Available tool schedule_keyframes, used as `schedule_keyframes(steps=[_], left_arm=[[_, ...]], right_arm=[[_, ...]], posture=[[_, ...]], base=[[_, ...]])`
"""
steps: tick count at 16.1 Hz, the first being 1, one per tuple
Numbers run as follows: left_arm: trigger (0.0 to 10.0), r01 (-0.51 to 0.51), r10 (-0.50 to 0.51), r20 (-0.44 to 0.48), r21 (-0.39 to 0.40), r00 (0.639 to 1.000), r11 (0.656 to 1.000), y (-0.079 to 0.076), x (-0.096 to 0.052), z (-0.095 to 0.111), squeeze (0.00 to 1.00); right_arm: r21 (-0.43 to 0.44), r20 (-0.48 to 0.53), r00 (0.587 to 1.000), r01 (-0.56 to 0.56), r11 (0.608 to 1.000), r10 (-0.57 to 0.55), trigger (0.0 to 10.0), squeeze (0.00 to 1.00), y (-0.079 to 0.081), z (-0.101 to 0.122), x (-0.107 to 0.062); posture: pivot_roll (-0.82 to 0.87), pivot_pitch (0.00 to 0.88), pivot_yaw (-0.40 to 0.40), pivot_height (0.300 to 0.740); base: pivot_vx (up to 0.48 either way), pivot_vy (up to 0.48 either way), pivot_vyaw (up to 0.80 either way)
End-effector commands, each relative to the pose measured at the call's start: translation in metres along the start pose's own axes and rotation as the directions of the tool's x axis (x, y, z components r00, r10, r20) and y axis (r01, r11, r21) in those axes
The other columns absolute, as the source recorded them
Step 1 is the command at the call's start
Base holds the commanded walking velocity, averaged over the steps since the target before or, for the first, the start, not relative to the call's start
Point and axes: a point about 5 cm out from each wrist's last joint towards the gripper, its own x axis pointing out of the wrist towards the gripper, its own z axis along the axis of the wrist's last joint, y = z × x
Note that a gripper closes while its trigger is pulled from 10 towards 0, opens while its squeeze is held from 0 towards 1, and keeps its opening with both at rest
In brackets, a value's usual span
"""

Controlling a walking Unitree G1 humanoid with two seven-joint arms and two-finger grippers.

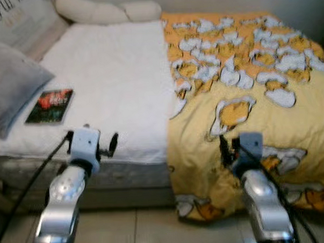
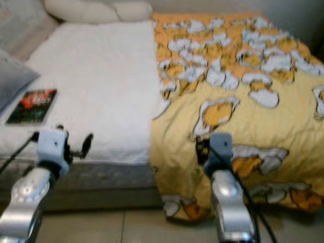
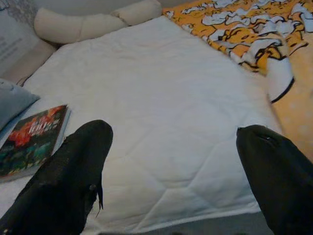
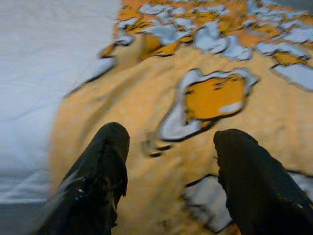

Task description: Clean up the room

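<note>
Tiles point(image 1: 156, 229) of the floor are seen nearest, with the bed's near edge just beyond them. Both arms are held out toward that edge. The left gripper point(image 3: 171, 171) is raised before the white mattress pad point(image 1: 117, 86), its fingers point(image 3: 73, 171) spread wide apart with nothing between them. The right gripper point(image 4: 171, 171) is poised over the near part of the yellow duvet point(image 1: 257, 96), its fingers likewise parted and empty.

The duvet is spread over the right half of the bed, its left edge folded back and its near edge draped down toward the floor. It is judged light, soft and limp: it would be expected to sag and drag when lifted, so hold is best taken at the folded left edge or a near corner, with a good bunch of cloth pinched.

A book point(image 1: 50, 106) is seen lying flat on the pad near the left, probably a thin paperback, though the cover is blurred. A grey pillow point(image 1: 10, 85) lies just left of it. Farthest off, a long cream bolster point(image 1: 106, 11) rests along the far side of the bed.
</note>
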Motion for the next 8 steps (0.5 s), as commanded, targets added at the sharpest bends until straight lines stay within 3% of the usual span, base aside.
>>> schedule_keyframes(steps=[1,6,8], left_arm=[[10.0,-0.010,0.010,0.005,-0.004,1.000,1.000,0.001,0.001,0.001,0.16],[10.0,0.004,-0.001,0.048,-0.071,0.999,0.997,-0.015,0.009,0.003,0.16],[10.0,-0.007,0.009,0.041,-0.058,0.999,0.998,-0.023,0.015,0.001,0.16]], right_arm=[[-0.004,0.020,1.000,-0.001,1.000,0.001,10.0,0.00,0.000,0.005,0.002],[-0.027,0.045,0.999,0.014,1.000,-0.013,10.0,0.00,-0.004,0.008,0.006],[-0.053,0.065,0.998,0.015,0.998,-0.012,10.0,0.00,-0.007,0.013,0.011]], posture=[[0.03,0.000,-0.007,0.740],[0.00,0.000,-0.006,0.740],[0.00,0.000,-0.005,0.740]], base=[[0.000,0.000,0.00],[0.000,0.000,0.00],[0.000,0.000,0.00]])
